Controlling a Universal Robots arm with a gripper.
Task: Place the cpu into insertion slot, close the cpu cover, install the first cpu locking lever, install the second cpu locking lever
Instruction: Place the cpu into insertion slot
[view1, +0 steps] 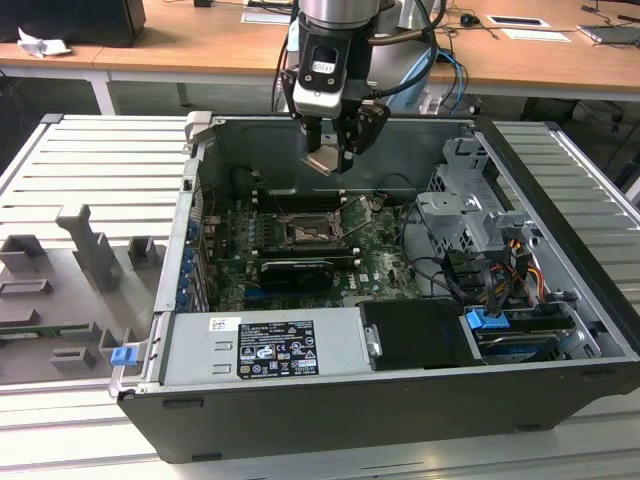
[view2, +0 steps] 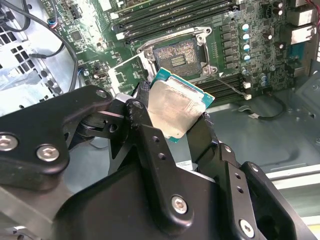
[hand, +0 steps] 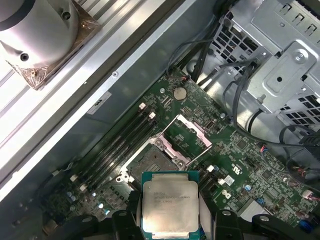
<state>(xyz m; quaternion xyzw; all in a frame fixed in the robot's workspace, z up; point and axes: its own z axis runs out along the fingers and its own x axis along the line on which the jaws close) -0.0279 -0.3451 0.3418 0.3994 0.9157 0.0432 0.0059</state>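
In the exterior view the pincer (view1: 328, 157) hangs over the open computer case (view1: 400, 412), which lies on its side on the ribbed grey table (view1: 100, 170). Its jaws are closed onto the cpu (view1: 325, 161) and hold it in the air, well above the green circuit board (view1: 385, 265). The insertion slot (view1: 303, 233) is lower down on this board, so the chip is not placed yet. I think the arm stays high to be clear of the case walls.

In the second wrist view the cpu (view2: 175, 107) sits between the two black fingers (view2: 142, 117), gripped by two opposite edges, with its pale metal face towards the camera. This grip leaves the underside free, which I judge is needed for laying it flat in the socket. The insertion slot (view2: 176, 57) is open and dark inside. The cpu cover (view2: 122, 75) stands tilted up beside it, so the way in is not blocked.

In the first wrist view the cpu (hand: 170, 202) is near the insertion slot (hand: 147, 162) but apart from it. The cpu cover (hand: 196, 129) is folded back on the side towards the metal drive cage.
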